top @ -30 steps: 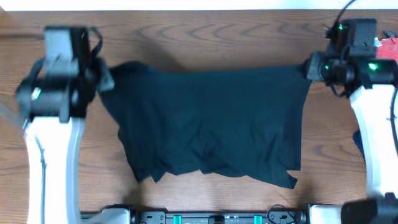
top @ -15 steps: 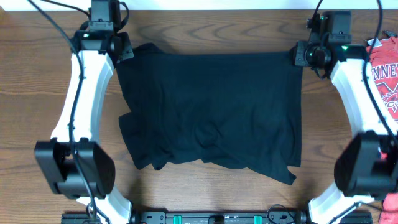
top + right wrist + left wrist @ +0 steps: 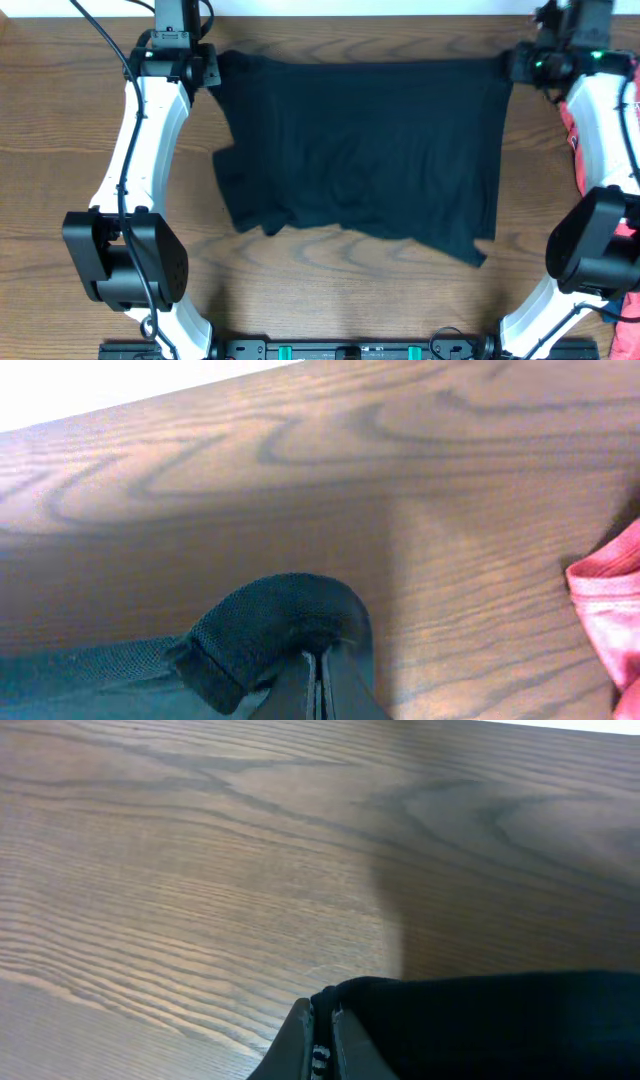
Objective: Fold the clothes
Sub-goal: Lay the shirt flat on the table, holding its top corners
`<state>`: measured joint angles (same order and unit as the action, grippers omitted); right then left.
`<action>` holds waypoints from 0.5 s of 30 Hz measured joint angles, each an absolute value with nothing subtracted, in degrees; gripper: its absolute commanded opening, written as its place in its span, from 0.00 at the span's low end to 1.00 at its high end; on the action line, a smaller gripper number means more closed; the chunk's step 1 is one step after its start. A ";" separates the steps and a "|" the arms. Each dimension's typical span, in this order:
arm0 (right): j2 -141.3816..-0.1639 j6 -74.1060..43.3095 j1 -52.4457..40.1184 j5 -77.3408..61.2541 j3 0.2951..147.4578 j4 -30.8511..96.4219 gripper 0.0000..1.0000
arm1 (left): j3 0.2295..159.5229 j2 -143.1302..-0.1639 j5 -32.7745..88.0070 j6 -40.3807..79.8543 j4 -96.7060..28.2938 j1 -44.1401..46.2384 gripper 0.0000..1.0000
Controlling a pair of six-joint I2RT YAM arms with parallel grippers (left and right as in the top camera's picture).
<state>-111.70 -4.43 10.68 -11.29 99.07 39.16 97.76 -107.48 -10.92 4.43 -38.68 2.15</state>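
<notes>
Light was even and fairly bright; the shirt [image 3: 360,150] cast soft shadows on the table [image 3: 60,150]; wrist views were soft up close.

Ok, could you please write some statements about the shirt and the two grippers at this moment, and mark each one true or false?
1. The left gripper is shut on a far corner of the black T-shirt. True.
2. The right gripper hangs open over bare wood. False: it is shut on the shirt's other far corner.
3. The black T-shirt is folded into a small neat square. False: it is spread wide between the two grippers, and its near edge is uneven.
4. A red garment lies close to the right gripper. True.
5. The red garment lies on top of the black T-shirt. False: it lies apart from the shirt, off to the right.
</notes>
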 measured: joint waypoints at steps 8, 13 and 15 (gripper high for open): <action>-113.78 -3.57 10.37 -14.37 99.31 42.04 0.01 | 97.76 -107.48 -8.69 4.21 -39.48 2.15 0.06; -117.30 -3.36 7.20 -14.11 99.31 42.33 0.01 | 97.76 -109.38 -6.09 4.19 -39.07 2.22 0.06; -117.89 -3.18 5.52 -14.00 99.31 42.70 0.01 | 97.76 -111.85 -5.82 4.19 -39.27 2.63 0.06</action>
<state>-117.89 -3.18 5.52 -14.00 99.31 42.70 97.76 -111.85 -5.82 4.19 -39.27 2.63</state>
